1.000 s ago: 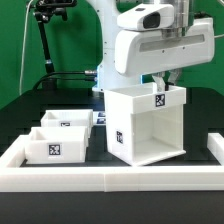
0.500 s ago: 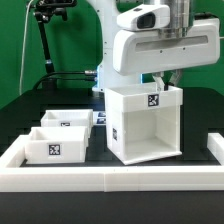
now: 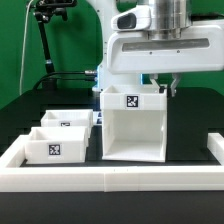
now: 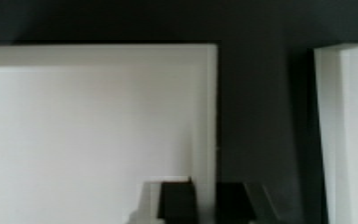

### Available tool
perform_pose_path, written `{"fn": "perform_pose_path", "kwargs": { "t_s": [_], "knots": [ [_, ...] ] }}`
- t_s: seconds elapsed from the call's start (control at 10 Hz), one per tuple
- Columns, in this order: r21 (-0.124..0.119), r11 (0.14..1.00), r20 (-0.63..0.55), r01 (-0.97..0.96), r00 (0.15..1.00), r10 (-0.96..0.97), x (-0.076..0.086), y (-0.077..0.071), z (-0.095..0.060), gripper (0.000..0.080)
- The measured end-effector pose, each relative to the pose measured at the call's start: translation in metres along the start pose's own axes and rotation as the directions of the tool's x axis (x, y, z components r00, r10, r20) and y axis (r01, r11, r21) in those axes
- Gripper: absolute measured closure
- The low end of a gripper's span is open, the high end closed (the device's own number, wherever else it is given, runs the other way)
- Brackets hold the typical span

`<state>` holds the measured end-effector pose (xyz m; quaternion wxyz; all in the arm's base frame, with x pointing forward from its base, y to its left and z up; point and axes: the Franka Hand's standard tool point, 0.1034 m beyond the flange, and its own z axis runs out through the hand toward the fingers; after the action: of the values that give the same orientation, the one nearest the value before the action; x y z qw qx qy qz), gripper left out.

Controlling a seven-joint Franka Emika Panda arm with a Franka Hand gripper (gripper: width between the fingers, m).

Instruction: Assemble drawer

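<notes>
well, my claw [image 3: 160,87] hangs at the right top edge of the drawer case [image 3: 133,128]. the case stands upright on the black tabletop [image 3: 192,148], open front toward the exterior camera. the two small trays [image 3: 52,148] sit just beside it on the exterior view's left. whether my fingers [image 4: 172,202] pinch the wall or merely straddle it, i cannot tell. i judge the case light, stiff and rather slippery, so a thin wall edge is the place to grip.

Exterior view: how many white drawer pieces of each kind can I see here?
Large case: 1
Small trays: 2 (front tray, back tray)
Total: 3
</notes>
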<state>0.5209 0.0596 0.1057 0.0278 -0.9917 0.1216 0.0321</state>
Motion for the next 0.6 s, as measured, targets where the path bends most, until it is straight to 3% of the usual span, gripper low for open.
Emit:
{"fn": "perform_pose_path", "kwargs": {
  "t_s": [0.4, 0.5, 0.6],
  "knots": [
    [0.011, 0.982, 0.01, -0.188, 0.982, 0.188, -0.002, -0.005, 0.002, 0.0762],
    [0.029, 0.937, 0.022, -0.348, 0.937, 0.347, 0.0, -0.011, 0.003, 0.0762],
    [0.045, 0.925, 0.025, -0.377, 0.926, 0.376, 0.008, -0.013, 0.002, 0.0762]
  ]
}}
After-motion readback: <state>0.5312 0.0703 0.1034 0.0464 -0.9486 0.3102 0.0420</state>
